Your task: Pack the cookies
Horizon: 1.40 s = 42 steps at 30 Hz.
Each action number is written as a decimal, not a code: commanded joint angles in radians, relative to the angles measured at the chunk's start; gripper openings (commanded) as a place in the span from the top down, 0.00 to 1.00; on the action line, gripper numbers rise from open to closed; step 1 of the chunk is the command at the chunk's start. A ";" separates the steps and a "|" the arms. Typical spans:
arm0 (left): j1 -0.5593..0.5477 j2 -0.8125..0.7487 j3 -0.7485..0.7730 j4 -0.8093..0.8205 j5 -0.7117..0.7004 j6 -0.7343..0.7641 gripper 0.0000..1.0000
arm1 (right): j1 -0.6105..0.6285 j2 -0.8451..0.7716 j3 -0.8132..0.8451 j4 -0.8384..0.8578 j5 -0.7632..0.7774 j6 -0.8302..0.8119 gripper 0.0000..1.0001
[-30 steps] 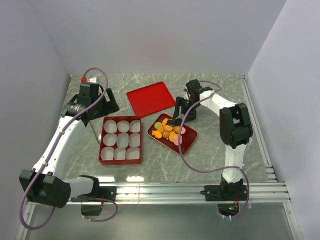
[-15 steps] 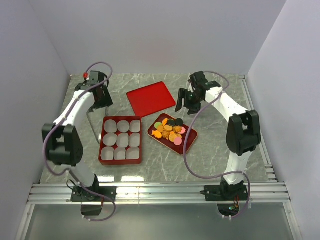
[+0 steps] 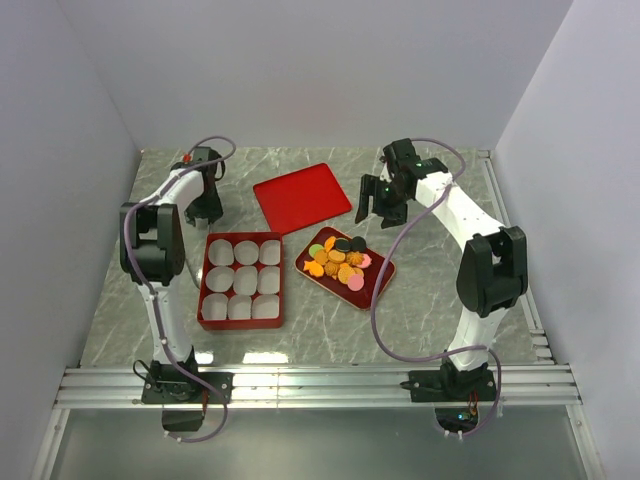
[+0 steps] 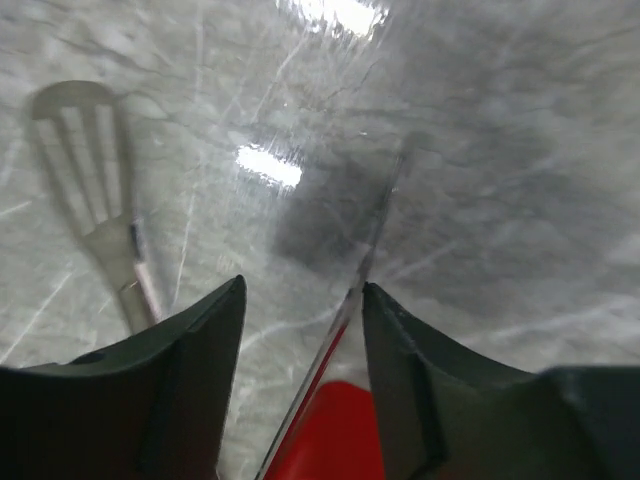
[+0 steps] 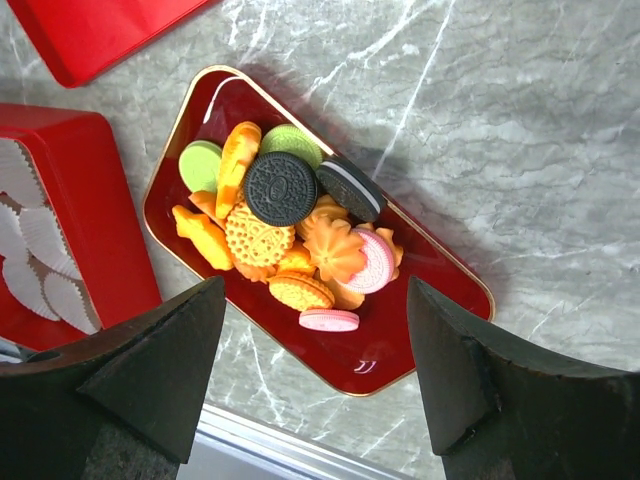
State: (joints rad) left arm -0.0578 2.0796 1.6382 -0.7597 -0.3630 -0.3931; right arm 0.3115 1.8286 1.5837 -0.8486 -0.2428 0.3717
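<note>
The grey marble table (image 3: 440, 300) is bare to the right of the gold-rimmed red tray (image 5: 375, 350). That tray is the thing to steer by. Its long axis runs slantwise, from the end nearest the flat red lid (image 3: 300, 195) down toward the right arm's base.

The red box (image 3: 240, 323) of white paper cups (image 3: 241, 279) lies just beside the tray on its left, and none of the cups looks filled yet.

The right gripper (image 3: 380, 212) hangs above the table just past the tray's far end. Its jaws are wide apart and hold nothing, and its camera looks down on the pile. The left gripper (image 3: 205, 212) is well away from the tray, beyond the box's far left corner. Its fingers are parted and I can see nothing clamped between them.

The cookies (image 5: 290, 230) are heaped in the tray's far half, and the near end is bare. I'd say the right arm is the one to pick, with a short reach down and back toward its own base.
</note>
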 commanded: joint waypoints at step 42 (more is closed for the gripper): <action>0.064 -0.543 0.104 0.848 1.123 -0.587 1.00 | 0.047 -0.229 -0.033 0.879 -0.964 0.655 0.13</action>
State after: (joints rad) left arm 0.0235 1.5806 1.7599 -0.2108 0.4812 -0.8070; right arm 0.3363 1.6257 1.5562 -0.2485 -1.0763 0.8257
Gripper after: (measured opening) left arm 0.029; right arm 0.867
